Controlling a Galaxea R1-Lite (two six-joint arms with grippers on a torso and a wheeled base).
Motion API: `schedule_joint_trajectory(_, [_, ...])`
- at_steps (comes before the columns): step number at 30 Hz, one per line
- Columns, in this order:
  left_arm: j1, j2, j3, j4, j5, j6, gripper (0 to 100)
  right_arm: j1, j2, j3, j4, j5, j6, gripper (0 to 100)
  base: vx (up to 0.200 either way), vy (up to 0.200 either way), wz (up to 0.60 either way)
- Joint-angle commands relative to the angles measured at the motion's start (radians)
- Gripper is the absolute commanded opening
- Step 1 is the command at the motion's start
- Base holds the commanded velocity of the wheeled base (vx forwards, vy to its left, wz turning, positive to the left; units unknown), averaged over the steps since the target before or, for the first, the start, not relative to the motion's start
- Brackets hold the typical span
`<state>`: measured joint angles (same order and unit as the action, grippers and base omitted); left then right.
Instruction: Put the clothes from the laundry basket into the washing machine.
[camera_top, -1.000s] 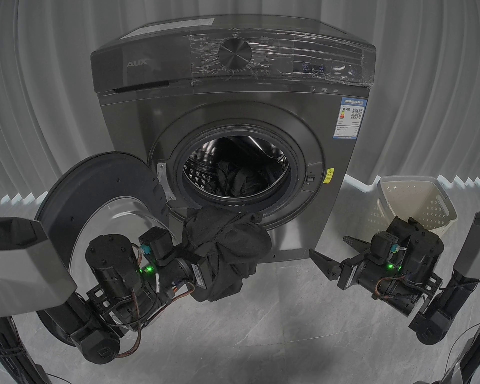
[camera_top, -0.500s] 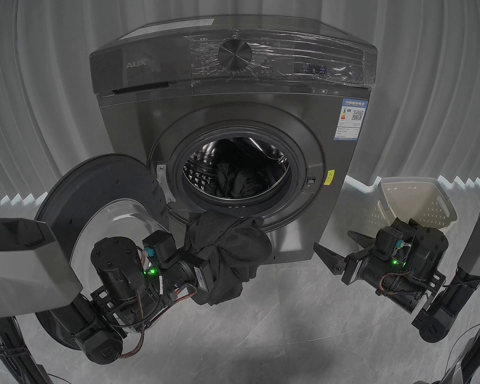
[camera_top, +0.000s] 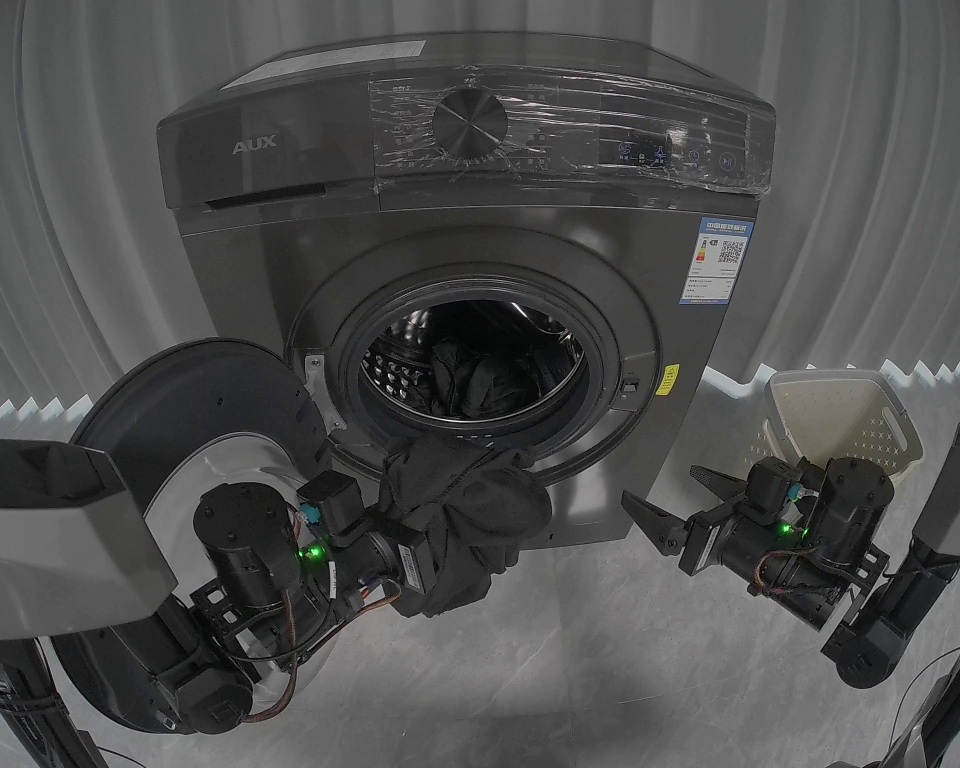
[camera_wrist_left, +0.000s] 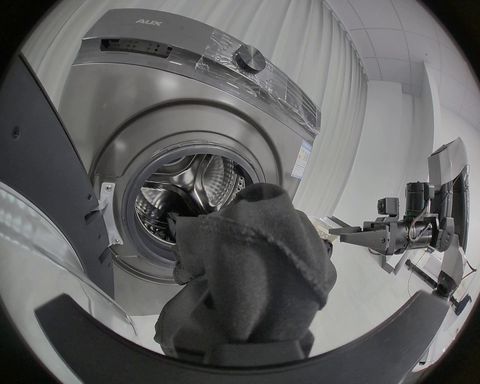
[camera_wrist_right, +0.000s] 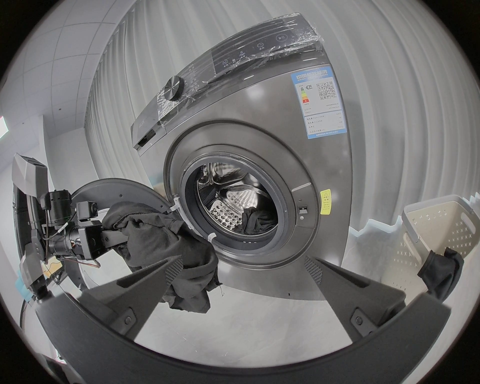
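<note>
Grey floor (camera_top: 600, 680) before the washing machine (camera_top: 480, 230): left gripper (camera_top: 428, 572) pinches a black garment (camera_top: 468, 508) below its doorway; right gripper (camera_top: 682, 503), spread, alongside.

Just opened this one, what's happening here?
The left gripper holds a bunched dark garment at the lower lip of the washing machine, whose door is swung open. Dark clothes already lie in the drum. The right gripper hangs open and empty near the laundry basket, where another dark piece drapes over the rim.
</note>
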<state>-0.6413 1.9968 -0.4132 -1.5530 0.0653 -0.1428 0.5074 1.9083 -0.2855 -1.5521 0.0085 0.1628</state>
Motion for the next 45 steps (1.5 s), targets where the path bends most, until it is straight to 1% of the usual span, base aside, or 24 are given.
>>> schedule_joint_trajectory(1, [-0.001, 0.010, 0.001, -0.006, 0.001, -0.001, 0, 0.002, 0.005, 0.000, 0.000, 0.001, 0.001, 100, 0.200, 0.000, 0.00])
schedule_joint_trajectory(3, [-0.011, 0.010, 0.001, -0.006, 0.002, 0.000, 0, 0.002, 0.006, 0.000, 0.001, 0.001, 0.001, 100, 0.100, 0.000, 0.00])
schedule_joint_trajectory(6, [-0.014, 0.011, -0.007, -0.004, 0.030, 0.000, 0, 0.002, 0.008, 0.000, 0.001, 0.001, 0.001, 100, 0.000, 0.000, 0.00])
schedule_joint_trajectory(9, [-0.015, 0.019, -0.009, -0.006, 0.042, 0.000, 0, 0.002, 0.011, 0.000, 0.000, 0.002, 0.003, 100, 0.000, 0.000, 0.00])
schedule_joint_trajectory(17, [-0.015, 0.027, -0.003, -0.004, 0.042, 0.000, 0, 0.003, 0.011, 0.000, 0.001, 0.002, 0.003, 100, 0.000, 0.000, 0.00])
schedule_joint_trajectory(26, [-0.028, 0.040, -0.012, -0.006, 0.044, -0.003, 0, 0.014, 0.011, 0.002, 0.001, 0.001, 0.003, 100, 0.200, 0.000, 0.00])
schedule_joint_trajectory(30, [-0.040, 0.040, -0.012, -0.007, 0.044, -0.004, 0, 0.016, 0.014, 0.002, 0.001, 0.001, 0.003, 100, 0.000, 0.000, 0.00])
schedule_joint_trajectory(34, [-0.061, 0.043, -0.029, -0.006, 0.044, -0.018, 0, 0.017, 0.012, 0.000, 0.000, -0.001, 0.003, 100, 0.000, 0.000, 0.00])
schedule_joint_trajectory(36, [-0.074, 0.054, -0.044, -0.004, 0.042, -0.031, 0, 0.023, 0.009, -0.001, 0.000, -0.004, 0.003, 100, 0.000, 0.000, 0.00])
schedule_joint_trajectory(37, [-0.074, 0.054, -0.044, -0.004, 0.042, -0.031, 0, 0.023, 0.009, -0.001, 0.000, -0.004, 0.003, 100, 0.000, 0.000, 0.00])
schedule_joint_trajectory(39, [-0.064, 0.132, -0.119, -0.002, 0.051, -0.020, 0, 0.026, 0.012, 0.002, 0.000, -0.004, 0.004, 100, 0.000, 0.000, 0.00])
schedule_joint_trajectory(41, [-0.057, 0.188, -0.184, -0.001, 0.079, -0.021, 0, 0.026, 0.012, 0.000, 0.001, -0.004, 0.004, 100, 0.000, 0.000, 0.00])
schedule_joint_trajectory(42, [-0.055, 0.195, -0.193, -0.001, 0.082, -0.018, 0, 0.026, 0.012, 0.000, 0.000, -0.002, 0.004, 100, 0.000, 0.000, 0.00])
schedule_joint_trajectory(45, [-0.026, 0.281, -0.296, -0.001, 0.094, -0.015, 0, 0.037, 0.012, 0.002, 0.001, -0.004, 0.004, 100, 0.000, 0.000, 0.00])
